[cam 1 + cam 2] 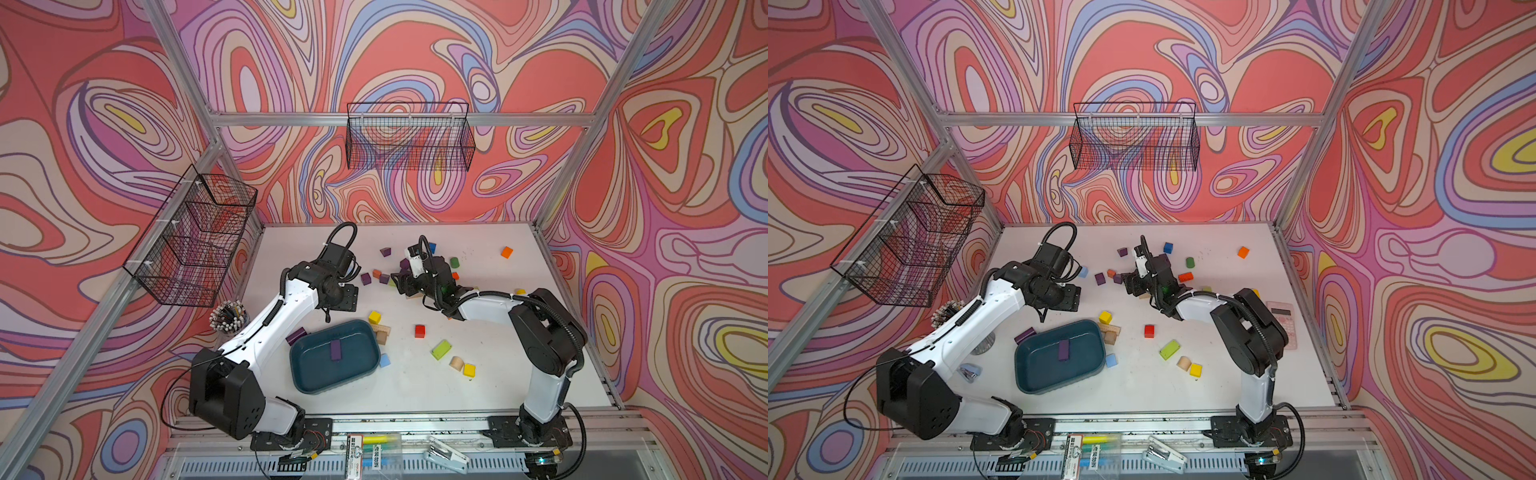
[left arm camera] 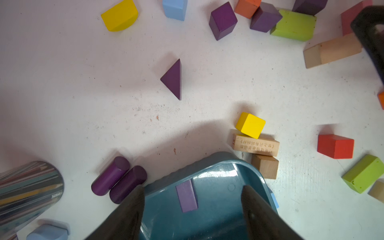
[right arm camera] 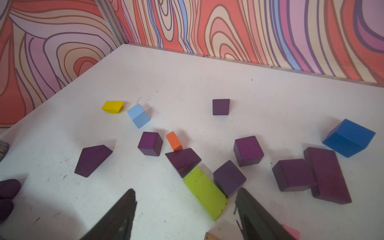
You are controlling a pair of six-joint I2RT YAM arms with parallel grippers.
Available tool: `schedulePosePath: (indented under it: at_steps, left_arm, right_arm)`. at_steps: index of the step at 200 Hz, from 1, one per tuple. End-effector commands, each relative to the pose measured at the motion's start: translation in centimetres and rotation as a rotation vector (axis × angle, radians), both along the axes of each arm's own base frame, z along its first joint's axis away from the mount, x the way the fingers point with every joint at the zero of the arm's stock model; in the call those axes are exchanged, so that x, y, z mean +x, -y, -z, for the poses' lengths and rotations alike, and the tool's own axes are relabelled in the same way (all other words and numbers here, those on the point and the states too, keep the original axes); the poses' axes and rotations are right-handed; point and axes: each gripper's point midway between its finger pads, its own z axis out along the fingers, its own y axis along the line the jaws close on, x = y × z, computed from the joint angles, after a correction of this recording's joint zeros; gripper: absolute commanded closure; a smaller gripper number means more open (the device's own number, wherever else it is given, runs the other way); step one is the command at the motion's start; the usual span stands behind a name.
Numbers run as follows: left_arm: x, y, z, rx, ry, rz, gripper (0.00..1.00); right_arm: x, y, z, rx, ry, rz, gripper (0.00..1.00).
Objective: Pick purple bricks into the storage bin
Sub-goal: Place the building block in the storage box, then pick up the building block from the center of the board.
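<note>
Left gripper: lower edge of the left wrist view; jaws spread wide, holding nothing, poised over the bin.
Storage bin: one, dark teal, bottom centre of that view; lower centre of a top view.
Brick in bin: one flat purple cuboid lying on the bin floor near the rim.
Purple cylinders: two, side by side and touching, on the table just beside the bin, lower left.
Purple prism: one, triangular, alone at frame centre.
Right gripper: lower edge of the right wrist view; jaws apart and empty, above a green block that touches a purple cube.
Farther purple bricks: four cubes in all, the farthest alone at upper centre; two wedges, the left one probably that same prism; a cuboid and a slab touching at right.
Purple count: eleven as far as I can tell, one binned and ten on the table.
Other colours in this view: one each of yellow, light blue, orange, green and blue.
Handling: painted wood, so likely light, rigid and slightly slick.
Where to grip: cubes and cuboids across two parallel flat faces; wedges by their flat triangular ends, not the slope; cylinders may roll, so pinch across the round sides squarely.
</note>
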Motion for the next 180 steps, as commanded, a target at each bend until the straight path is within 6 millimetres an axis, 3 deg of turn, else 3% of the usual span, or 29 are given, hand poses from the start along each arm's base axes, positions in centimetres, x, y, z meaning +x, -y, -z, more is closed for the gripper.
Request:
schedulePosePath:
  at_steps: [1, 33, 67, 120, 180]
  left_arm:
    - [1.3, 0.5, 0.3, 0.043, 0.01, 0.071, 0.24]
    - [2.7, 1.2, 1.6, 0.066, -0.005, 0.139, 0.24]
    - [4.0, 1.0, 2.9, 0.137, -0.038, 0.183, 0.24]
    - [4.9, -1.0, 5.0, 0.203, -0.096, 0.171, 0.25]
    - [6.2, -3.6, 5.9, 0.065, -0.112, 0.037, 0.26]
  right_arm:
    - [0.0, 0.3, -0.5, 0.019, 0.04, 0.029, 0.21]
    - [-0.6, 1.3, -0.5, 0.036, 0.084, 0.054, 0.21]
    - [-0.7, 0.7, -0.2, 0.037, 0.096, 0.019, 0.2]
    - [-1.4, -0.3, -0.5, 0.038, 0.119, -0.061, 0.2]
    - [-2.8, -1.3, -0.9, 0.029, 0.129, -0.169, 0.2]
